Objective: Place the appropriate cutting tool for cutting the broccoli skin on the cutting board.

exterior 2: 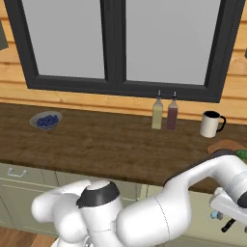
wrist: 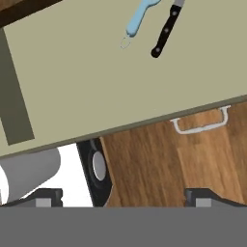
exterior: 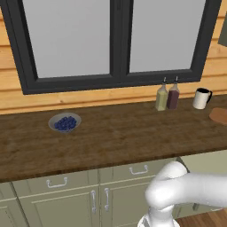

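Claw [wrist: 123,198] spread wide, gripping nothing, over open drawer [wrist: 111,82].
Upper frame: light, stiff peeler [wrist: 138,17] beside knife [wrist: 164,33]; best pinched mid-handle, probably slippery.

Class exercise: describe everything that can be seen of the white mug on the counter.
The white mug is a plain, glossy-looking cylinder with a dark rim and inside and a dark loop handle on its right side. It stands upright on the dark brown wooden counter, near the wall below the window, to the right of two bottles and apart from them. Nothing touches it but the counter.
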